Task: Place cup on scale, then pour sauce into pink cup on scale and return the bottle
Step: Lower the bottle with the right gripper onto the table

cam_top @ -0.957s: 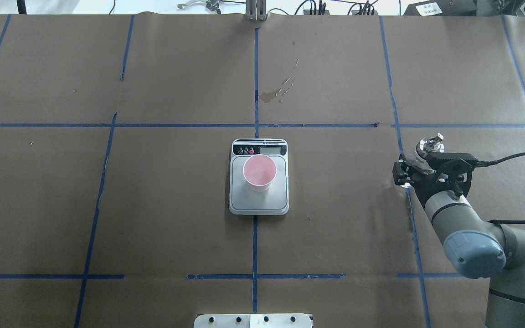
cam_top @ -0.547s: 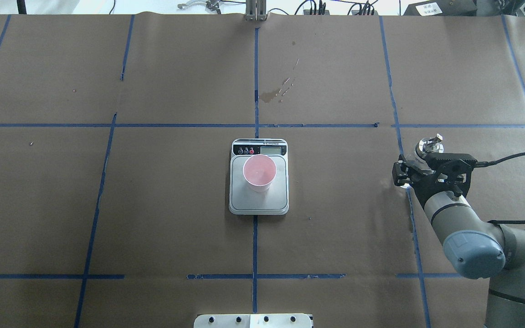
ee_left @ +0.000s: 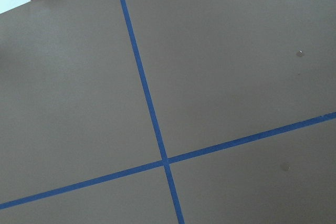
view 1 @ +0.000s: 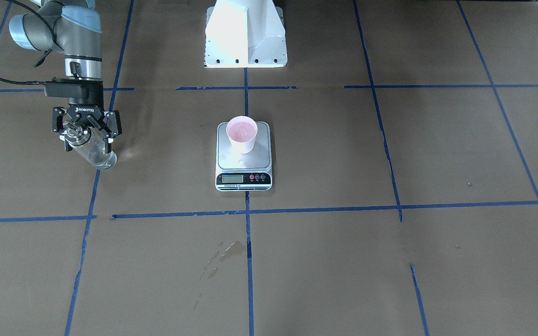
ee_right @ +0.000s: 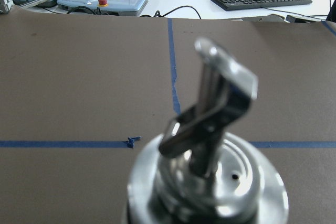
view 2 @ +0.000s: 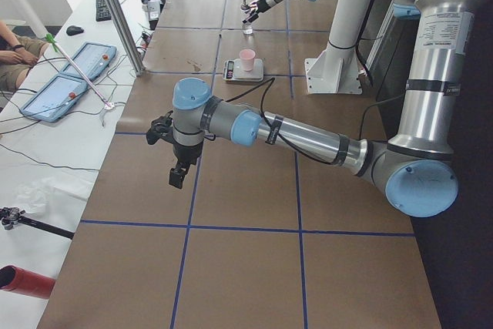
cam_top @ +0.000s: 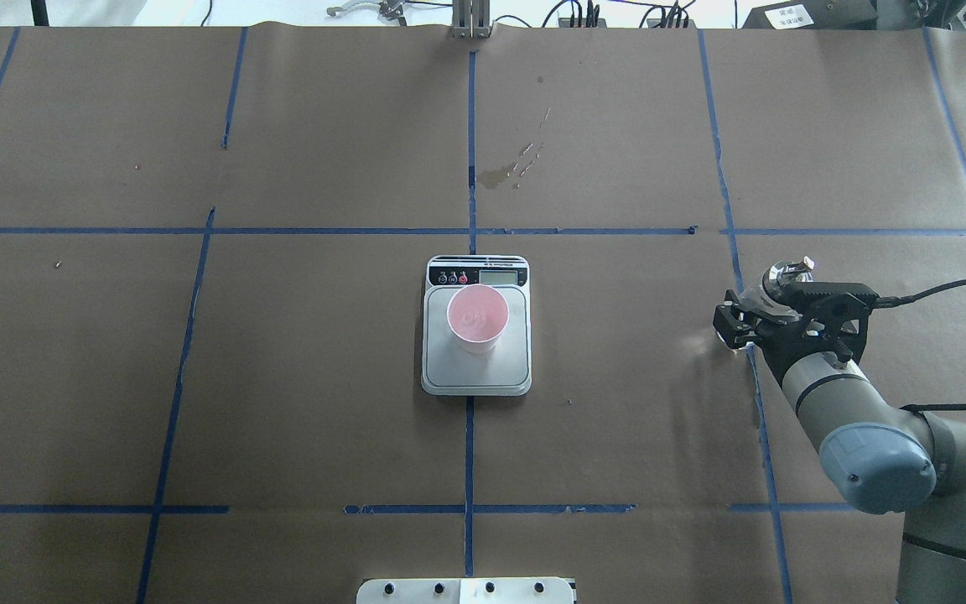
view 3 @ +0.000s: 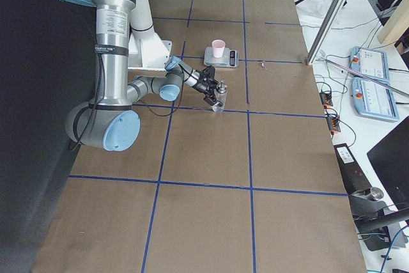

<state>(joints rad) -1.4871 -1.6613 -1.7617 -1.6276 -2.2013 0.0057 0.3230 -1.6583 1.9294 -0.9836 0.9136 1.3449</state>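
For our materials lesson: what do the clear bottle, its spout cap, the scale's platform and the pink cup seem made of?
Small clear cylindrical bottle: probably glass, see-through and glossy. Silver pour-spout cap: polished metal, mirror-like glints. Flat silver scale platform: likely brushed steel, dull grey sheen. Small pale pink cup: matte plastic or paper; unclear which.

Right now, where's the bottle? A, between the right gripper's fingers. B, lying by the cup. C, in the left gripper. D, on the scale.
A: the right gripper straddles the bottle, far from the scale and cup.
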